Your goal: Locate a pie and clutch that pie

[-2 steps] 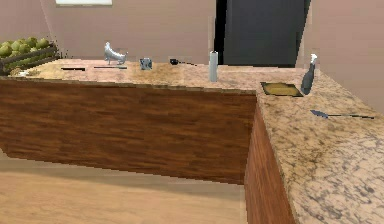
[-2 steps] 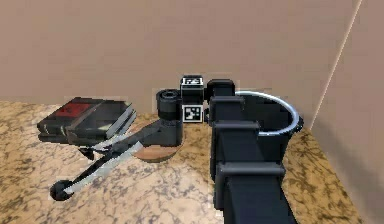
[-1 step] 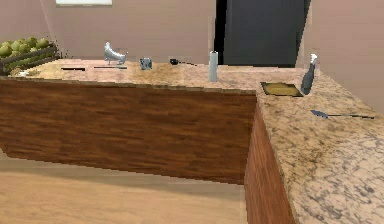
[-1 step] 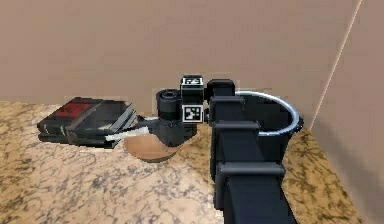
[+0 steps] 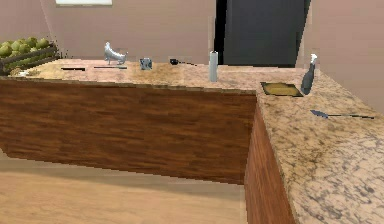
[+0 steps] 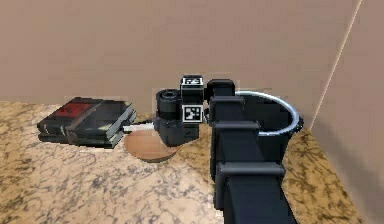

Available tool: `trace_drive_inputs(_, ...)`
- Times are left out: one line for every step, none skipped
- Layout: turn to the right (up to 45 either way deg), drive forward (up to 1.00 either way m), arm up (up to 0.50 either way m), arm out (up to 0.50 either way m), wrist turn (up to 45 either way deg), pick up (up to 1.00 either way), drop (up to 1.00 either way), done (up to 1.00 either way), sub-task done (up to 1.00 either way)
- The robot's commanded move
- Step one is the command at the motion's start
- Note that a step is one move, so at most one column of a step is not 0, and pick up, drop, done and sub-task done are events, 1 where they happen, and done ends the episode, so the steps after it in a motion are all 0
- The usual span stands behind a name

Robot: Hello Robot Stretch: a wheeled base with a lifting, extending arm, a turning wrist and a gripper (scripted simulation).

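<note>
Jaws: we can't tell how they stand, spread or pressed together; the pics don't show it. Gripper sits at the far end of the arm, w/ a flat round tan-brown disc right by it on the granite countertop. We take that disc for the pie. As it lies on the surface there, we can't tell whether anything is held, or whether the fingers touch it.

Handling, our guess: pie is light-ish but fragile, w/ crumbly crust, soft top, thin rim. Best hold is across the outer rim, kept level, w/ a gentle squeeze; tilt it and it may crack or slide.

Outward: stack of dark books just beside the pie at the arm side view's left; dark pot w/ pale rim at its right, behind the arm.
</note>
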Motion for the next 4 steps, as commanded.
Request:
trace_drive_inputs(0.0,0.0,-0.1,0.0,0.0,0.0,0.0,0.0,0.0)
trace_drive_inputs(0.0,0.0,0.0,0.0,0.0,1.0,0.0,0.0,0.0)
trace_drive_inputs(0.0,0.0,0.1,0.0,0.0,0.0,0.0,0.0,0.0)
trace_drive_inputs(0.0,0.0,0.0,0.0,0.0,0.0,0.0,1.0,0.0)
